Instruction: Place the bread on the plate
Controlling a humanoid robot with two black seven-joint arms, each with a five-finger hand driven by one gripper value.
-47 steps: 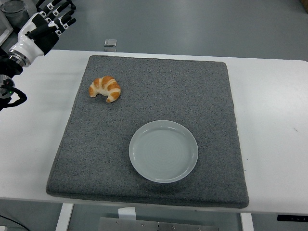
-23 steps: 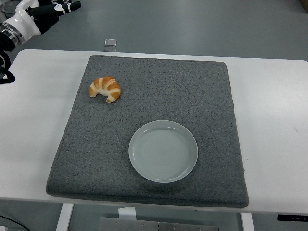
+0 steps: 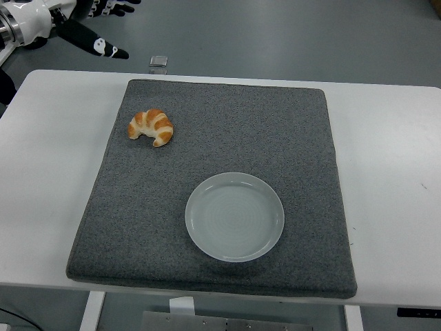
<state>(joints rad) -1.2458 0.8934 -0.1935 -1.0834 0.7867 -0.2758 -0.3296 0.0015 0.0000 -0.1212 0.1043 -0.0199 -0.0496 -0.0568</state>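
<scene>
A: 1 hand only is in view, the left hand (image 3: pixel 83 21), at the upper left corner of the frame, beyond the far edge of the table (image 3: pixel 48 158). It holds nothing. The fingers look stretched out, though the frame cuts part of them, so I am not fully sure.

B: And the bread (image 3: pixel 151 127)?

A: It lies on the grey mat (image 3: pixel 227 131), in the upper left part of it, below and to the right of the hand and well apart from it. The plate (image 3: pixel 234 216) is empty, lower and near the middle of the frame.

B: So which step is it?

A: I judge it is the approach. Next the hand must come down over the bread and close around it.
</scene>
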